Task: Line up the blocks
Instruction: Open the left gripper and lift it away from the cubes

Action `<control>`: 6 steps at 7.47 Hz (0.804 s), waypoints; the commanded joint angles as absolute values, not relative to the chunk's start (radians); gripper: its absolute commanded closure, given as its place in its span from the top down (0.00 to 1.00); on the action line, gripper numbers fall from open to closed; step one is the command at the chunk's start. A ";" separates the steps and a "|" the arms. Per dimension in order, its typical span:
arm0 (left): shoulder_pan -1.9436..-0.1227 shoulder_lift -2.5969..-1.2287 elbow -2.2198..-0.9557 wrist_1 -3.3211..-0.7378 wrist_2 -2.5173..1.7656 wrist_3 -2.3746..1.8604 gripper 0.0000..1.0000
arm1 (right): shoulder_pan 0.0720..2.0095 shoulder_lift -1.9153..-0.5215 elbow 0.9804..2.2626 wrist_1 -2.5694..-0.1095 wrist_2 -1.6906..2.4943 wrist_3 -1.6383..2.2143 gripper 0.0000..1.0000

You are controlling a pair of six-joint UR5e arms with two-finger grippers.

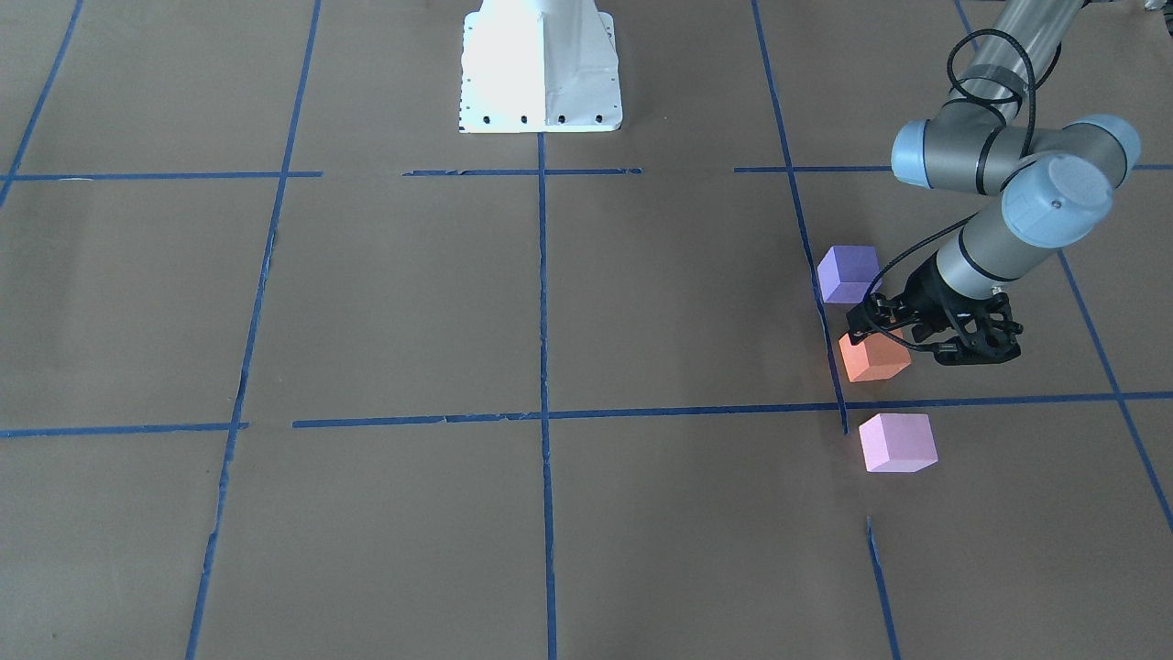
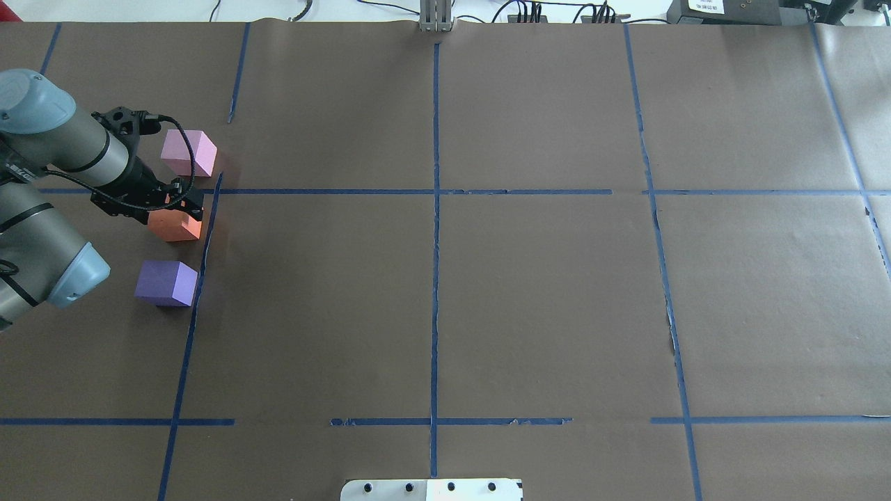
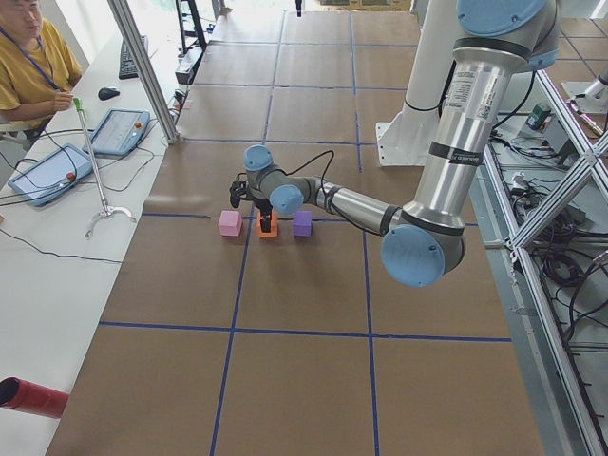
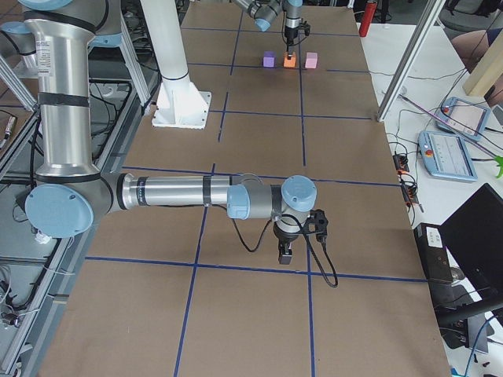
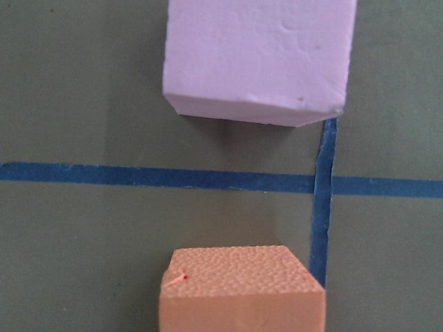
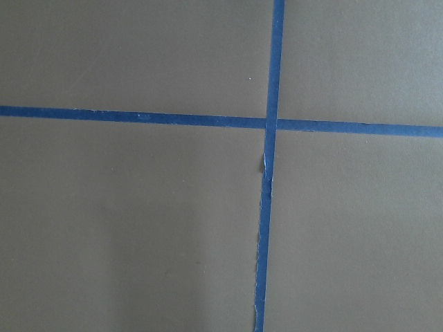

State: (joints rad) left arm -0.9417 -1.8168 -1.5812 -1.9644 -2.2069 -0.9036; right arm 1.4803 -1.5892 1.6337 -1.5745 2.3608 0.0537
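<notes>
Three cubes stand in a short row at the table's left end: dark purple [image 1: 848, 273] [image 2: 167, 282], orange [image 1: 878, 359] [image 2: 174, 227] and light pink-lilac [image 1: 898, 442] [image 2: 188, 153]. The orange cube is in the middle and rests on the table. My left gripper [image 1: 884, 332] [image 2: 182, 209] is just over it with its fingers open. The left wrist view shows the orange cube [image 5: 242, 290] at the bottom and the pink cube [image 5: 256, 55] beyond a tape line. My right gripper [image 4: 284, 255] hangs above bare table far from the cubes; I cannot tell whether it is open or shut.
The white robot pedestal [image 1: 541, 64] stands at the table's middle near edge. Blue tape lines [image 2: 435, 209] grid the brown table. An operator [image 3: 28, 66] sits beside the table's left end with tablets [image 3: 119, 131] and a red cylinder [image 3: 33, 397] on the side bench.
</notes>
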 commanded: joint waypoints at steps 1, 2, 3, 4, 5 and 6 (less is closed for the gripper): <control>-0.988 -1.799 -1.650 -1.953 -2.181 -0.896 1.00 | 1.480 -1.589 1.634 -1.574 2.361 0.054 1.00; -1.020 -1.799 -1.695 -1.922 -2.181 -0.894 1.00 | 1.480 -1.589 1.634 -1.574 2.361 0.054 1.00; -1.041 -1.801 -1.722 -1.878 -2.180 -0.893 1.00 | 1.480 -1.589 1.634 -1.574 2.361 0.054 1.00; -1.052 -1.801 -1.742 -1.867 -2.178 -0.891 1.00 | 1.480 -1.589 1.634 -1.574 2.361 0.054 1.00; -1.110 -1.801 -1.758 -1.859 -2.178 -0.838 1.00 | 1.480 -1.589 1.634 -1.574 2.361 0.054 1.00; -1.209 -1.799 -1.758 -1.800 -2.186 -0.699 1.00 | 1.480 -1.589 1.634 -1.574 2.361 0.054 1.00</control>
State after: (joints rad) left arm -1.1129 -1.8005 -1.7481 -1.8507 -2.1804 -0.8212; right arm 1.4803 -1.5892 1.6337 -1.5739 2.3608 0.0537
